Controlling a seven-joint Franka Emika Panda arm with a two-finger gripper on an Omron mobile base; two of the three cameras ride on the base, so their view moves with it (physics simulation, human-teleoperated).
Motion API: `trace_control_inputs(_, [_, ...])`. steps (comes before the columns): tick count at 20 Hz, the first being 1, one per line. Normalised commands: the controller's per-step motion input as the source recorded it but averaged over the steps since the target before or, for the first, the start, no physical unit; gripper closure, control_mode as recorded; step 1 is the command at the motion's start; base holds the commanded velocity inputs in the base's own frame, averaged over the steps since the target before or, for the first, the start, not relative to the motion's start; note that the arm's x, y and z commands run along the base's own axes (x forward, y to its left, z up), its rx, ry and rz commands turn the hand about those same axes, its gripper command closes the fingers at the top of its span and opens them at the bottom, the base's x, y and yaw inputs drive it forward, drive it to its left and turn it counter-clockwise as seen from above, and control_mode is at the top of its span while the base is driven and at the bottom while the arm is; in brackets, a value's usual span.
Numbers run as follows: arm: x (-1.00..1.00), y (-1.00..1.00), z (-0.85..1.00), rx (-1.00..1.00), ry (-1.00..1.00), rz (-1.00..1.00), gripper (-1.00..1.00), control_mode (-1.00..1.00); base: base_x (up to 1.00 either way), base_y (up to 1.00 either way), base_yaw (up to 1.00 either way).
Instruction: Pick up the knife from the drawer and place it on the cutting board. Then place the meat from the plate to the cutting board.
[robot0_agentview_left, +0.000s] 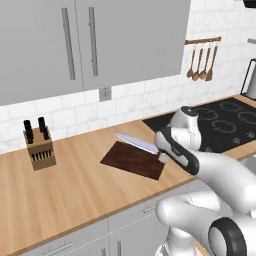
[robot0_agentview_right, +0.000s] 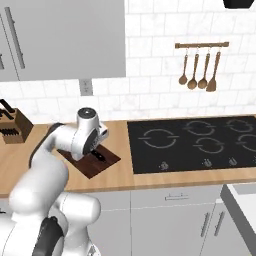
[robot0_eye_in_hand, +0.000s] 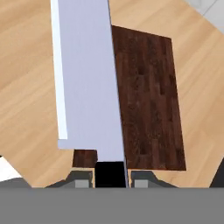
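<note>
My gripper (robot0_agentview_left: 162, 156) is shut on the black handle of the knife (robot0_agentview_left: 136, 142). It holds the knife a little above the counter, with the broad silver blade pointing left over the far edge of the dark brown cutting board (robot0_agentview_left: 131, 161). In the hand view the blade (robot0_eye_in_hand: 85, 78) runs straight away from my gripper (robot0_eye_in_hand: 109, 178) and covers the left side of the board (robot0_eye_in_hand: 151, 100). From the right base view, my hand hangs over the board (robot0_agentview_right: 102, 167) and hides most of the knife. The meat and the plate are out of view.
A tan knife block (robot0_agentview_left: 39, 145) with black handles stands at the left of the wooden counter. The black hob (robot0_agentview_left: 220, 122) lies to the board's right. Wooden utensils (robot0_agentview_right: 200, 70) hang on the tiled wall, to the right of grey wall cabinets (robot0_agentview_left: 90, 40).
</note>
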Motion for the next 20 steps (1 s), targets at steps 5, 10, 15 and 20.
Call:
trace_control_inputs(5, [0.92,-0.17,-0.41,-0.11,0.09,-0.01,1.00,-1.00,0.00,0.00,0.00])
trace_control_inputs(10, [0.66,-0.02,-0.02,-0.01,0.22,0.00,1.00,-1.00,0.00,0.00,0.00])
trace_control_inputs(15, [0.36,0.00,-0.07,0.00,0.14,0.00,1.00,-1.00,0.00,0.00,0.00])
trace_control_inputs(20, [0.01,0.03,-0.42,0.00,0.00,0.00,1.00,-1.00,0.00,0.00,0.00])
